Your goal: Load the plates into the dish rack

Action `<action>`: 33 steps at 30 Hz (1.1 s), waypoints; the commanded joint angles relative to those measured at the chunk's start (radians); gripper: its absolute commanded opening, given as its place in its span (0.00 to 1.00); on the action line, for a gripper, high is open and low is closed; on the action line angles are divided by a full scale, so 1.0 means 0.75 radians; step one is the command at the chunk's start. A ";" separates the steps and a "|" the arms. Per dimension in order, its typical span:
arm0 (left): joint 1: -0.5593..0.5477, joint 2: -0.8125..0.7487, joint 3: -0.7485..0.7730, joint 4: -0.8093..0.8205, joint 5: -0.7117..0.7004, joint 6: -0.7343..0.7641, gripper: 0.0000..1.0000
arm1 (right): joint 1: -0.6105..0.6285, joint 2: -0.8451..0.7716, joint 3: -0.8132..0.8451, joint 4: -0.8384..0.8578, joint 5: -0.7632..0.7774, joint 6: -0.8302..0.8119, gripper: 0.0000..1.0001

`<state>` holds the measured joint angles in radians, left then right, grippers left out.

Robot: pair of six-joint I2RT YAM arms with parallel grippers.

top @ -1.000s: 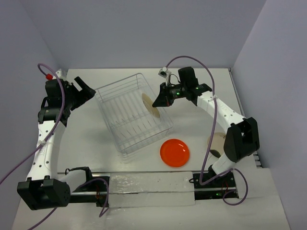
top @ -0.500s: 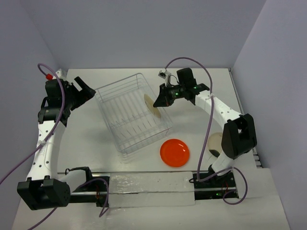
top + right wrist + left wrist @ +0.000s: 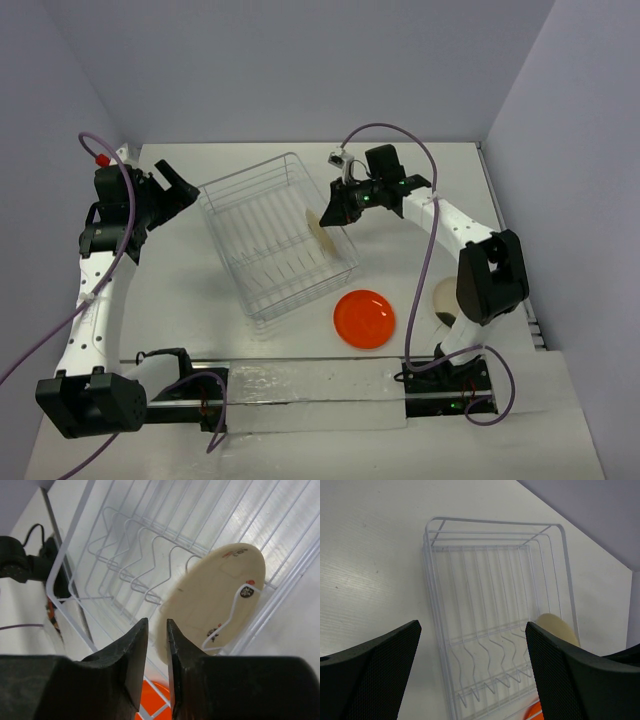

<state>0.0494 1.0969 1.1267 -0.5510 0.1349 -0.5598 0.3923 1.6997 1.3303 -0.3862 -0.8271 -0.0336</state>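
Note:
My right gripper (image 3: 333, 213) is over the right side of the wire dish rack (image 3: 246, 172), starting to open around the rim of a cream speckled plate (image 3: 320, 233). In the right wrist view the plate (image 3: 220, 595) stands on edge among the slot wires of the rack (image 3: 68, 537), its rim in the narrow gap of the gripper (image 3: 157, 622). The orange-red plate (image 3: 364, 318) lies flat on the table in front of the rack. A second cream plate (image 3: 445, 295) lies at the right, half hidden by the right arm. My left gripper (image 3: 180, 190) is open and empty, left of the rack.
The left wrist view shows the left gripper (image 3: 472, 625) above the rack (image 3: 490, 521), with the standing plate (image 3: 557, 627) at its far right. Walls close the table at the back and sides. The arm bases and a rail run along the near edge.
My right gripper has moved left and down, carrying the cream plate deeper into the rack. The right elbow has swung, covering more of the second cream plate. The left arm has not moved.

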 commanded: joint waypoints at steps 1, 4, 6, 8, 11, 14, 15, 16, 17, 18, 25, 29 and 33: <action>0.010 -0.002 0.059 0.000 -0.008 0.019 0.94 | -0.009 -0.065 -0.006 0.024 0.048 -0.017 0.40; 0.011 0.000 0.058 0.000 -0.014 0.018 0.94 | -0.010 -0.124 -0.033 0.023 0.091 -0.015 0.50; 0.010 0.000 0.058 0.000 -0.014 0.016 0.94 | -0.010 -0.196 -0.051 0.022 0.108 -0.013 0.54; 0.010 0.002 0.058 0.000 -0.013 0.016 0.94 | -0.009 -0.259 -0.064 0.021 0.118 0.004 0.57; 0.010 0.002 0.060 -0.004 -0.020 0.014 0.96 | 0.001 -0.427 -0.107 0.020 0.172 0.047 0.70; 0.011 -0.003 0.060 -0.005 -0.028 0.017 0.98 | 0.034 -0.637 -0.179 0.016 0.285 0.154 0.99; 0.012 -0.005 0.061 -0.006 -0.035 0.018 0.99 | 0.059 -0.726 -0.207 0.009 0.327 0.173 1.00; 0.011 -0.008 0.064 -0.011 -0.046 0.021 0.99 | 0.094 -0.782 -0.239 -0.019 0.458 0.195 1.00; 0.010 -0.011 0.067 -0.015 -0.054 0.023 0.99 | 0.131 -0.845 -0.265 -0.059 0.579 0.212 1.00; 0.010 -0.012 0.069 -0.019 -0.061 0.025 0.99 | 0.173 -0.913 -0.277 -0.116 0.679 0.218 1.00; 0.011 -0.023 0.082 -0.036 -0.124 0.033 0.99 | 0.672 -1.119 -0.453 -0.391 1.409 0.456 1.00; 0.011 -0.017 0.085 -0.040 -0.144 0.037 0.99 | 0.931 -1.052 -0.532 -0.420 1.519 0.627 1.00; 0.010 -0.008 0.088 -0.050 -0.164 0.035 0.99 | 1.191 -0.914 -0.558 -0.422 1.656 0.780 0.99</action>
<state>0.0494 1.0962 1.1446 -0.5833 0.0399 -0.5465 1.1381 0.9370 0.9274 -0.6632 0.2224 0.3899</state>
